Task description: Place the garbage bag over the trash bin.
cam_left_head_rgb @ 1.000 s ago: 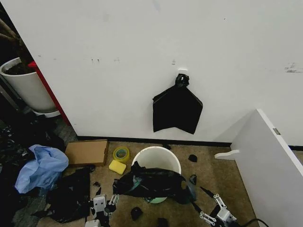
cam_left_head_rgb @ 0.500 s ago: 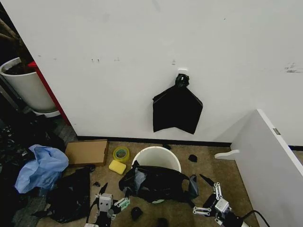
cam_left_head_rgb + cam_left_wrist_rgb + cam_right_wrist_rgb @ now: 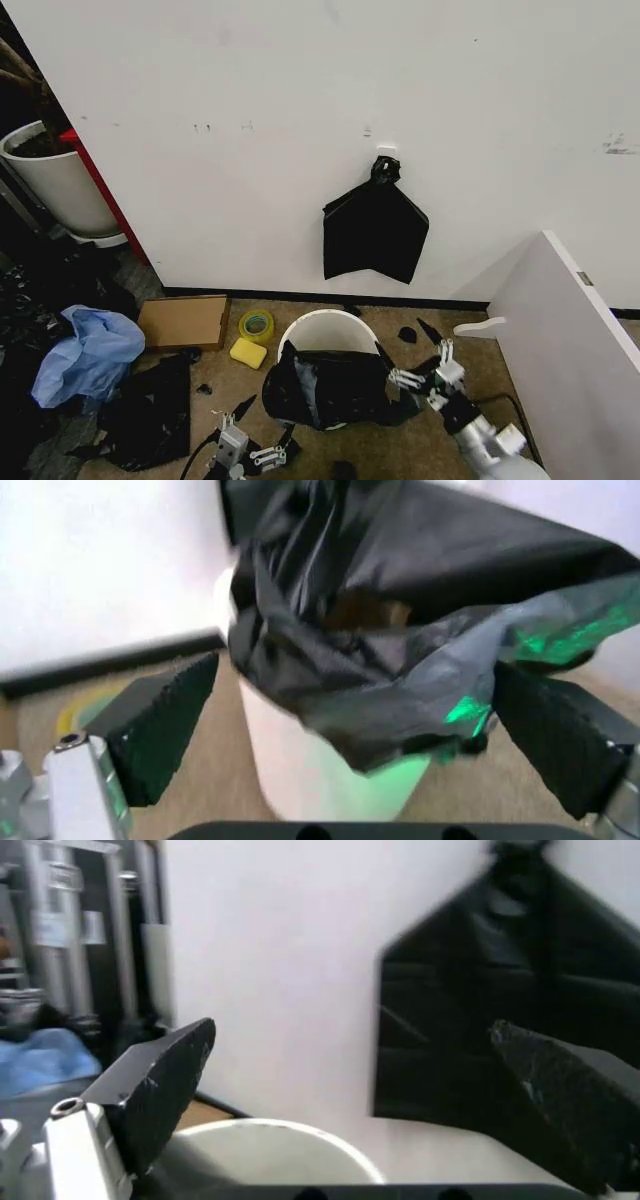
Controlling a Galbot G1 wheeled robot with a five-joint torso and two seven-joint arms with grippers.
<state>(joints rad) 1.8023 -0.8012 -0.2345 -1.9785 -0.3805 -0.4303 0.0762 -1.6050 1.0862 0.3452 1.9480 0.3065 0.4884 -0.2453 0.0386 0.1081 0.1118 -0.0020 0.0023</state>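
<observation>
Right gripper [image 3: 418,371] hovers with its black fingers spread and nothing between them, just beside the far-right rim of the round cream-white plastic trash bin [image 3: 330,325], close to the edge of the crinkled glossy black plastic garbage bag [image 3: 325,388]. Left gripper [image 3: 258,442] hovers above the brown floor, near the bag's front left, its fingers also parted and empty; in the left wrist view its two dark pads [image 3: 160,731] frame the bag [image 3: 400,637] and the bin's pale wall [image 3: 300,772] without touching either.

The bag lies slumped over the near side of the bin, covering the front rim and hanging down the outside, while the back half of the rim is bare and the opening is half covered. A smooth flat black bag [image 3: 375,230] hangs on the white wall behind, apart from the work.

Risks, as a judgement: with neither gripper holding it, the thin bag could slide off the front rim to the floor. A pinch may catch only one layer, so the mouth stays closed. Pulling hard across the rim could tip or push the light bin, or tear the film.
</observation>
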